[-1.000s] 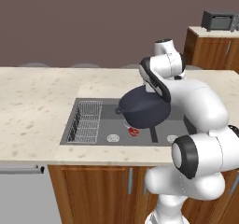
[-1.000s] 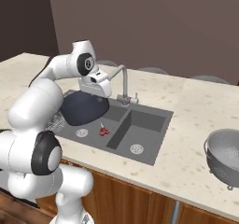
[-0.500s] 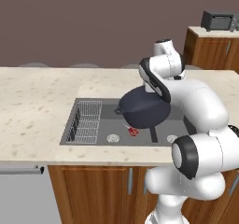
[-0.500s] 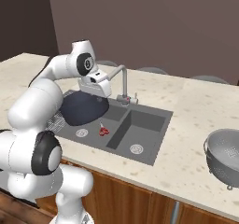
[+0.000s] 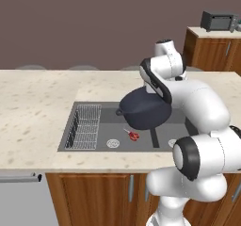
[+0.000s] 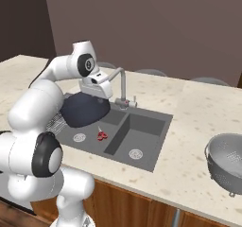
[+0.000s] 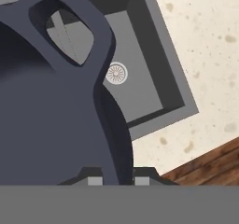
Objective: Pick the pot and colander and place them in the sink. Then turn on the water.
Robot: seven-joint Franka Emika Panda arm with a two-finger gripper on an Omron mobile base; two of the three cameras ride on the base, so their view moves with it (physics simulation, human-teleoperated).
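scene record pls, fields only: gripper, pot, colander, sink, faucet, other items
gripper: shut on the pot's rim, held over the sink
pot: dark navy-grey, tilted, hanging above the sink, not set down
colander: silver, on the counter to the right of the sink, apart from it
sink: dark grey double basin, wire rack in the left basin
faucet: curved grey, behind the sink; no water seen running
other items: small red object on the floor of the left basin

I see a dark navy-grey pot [image 5: 145, 108], a dark grey sink [image 6: 142, 126], a silver perforated colander [image 6: 228, 161], and a beige speckled table [image 5: 33, 107].
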